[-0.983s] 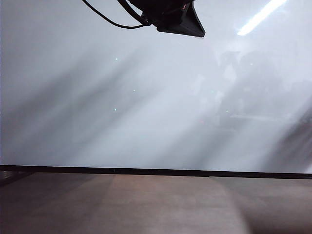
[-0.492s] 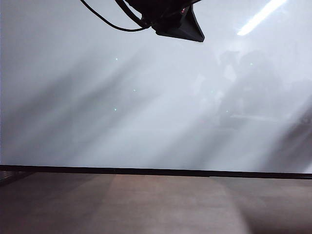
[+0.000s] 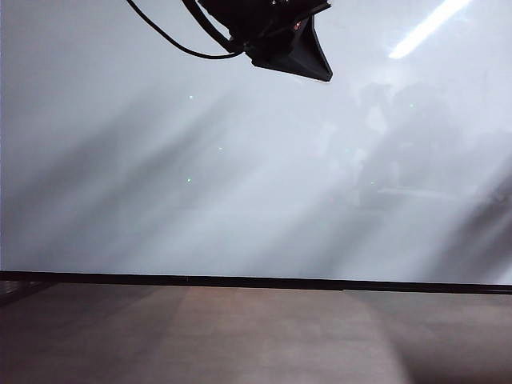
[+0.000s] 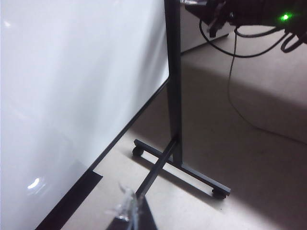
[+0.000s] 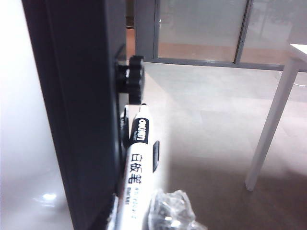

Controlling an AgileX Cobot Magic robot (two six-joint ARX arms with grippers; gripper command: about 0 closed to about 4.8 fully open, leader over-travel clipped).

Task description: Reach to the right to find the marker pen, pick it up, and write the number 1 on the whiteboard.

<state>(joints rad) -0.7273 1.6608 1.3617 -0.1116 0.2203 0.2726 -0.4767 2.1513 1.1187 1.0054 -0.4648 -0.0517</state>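
**Marker between my right tool's tips, beside the board's frame**

A black post with a knob stands tight against the marker pen; a white desk leg stands well apart. The pen runs out from my right tool, whose wrapped fingertips flank its barrel; whether they grip, I cannot tell. Only the left wrist view shows the whiteboard stand's wheeled foot; my left tool barely shows, state unclear. The exterior view shows a dark arm part before the board, above the brown floor.
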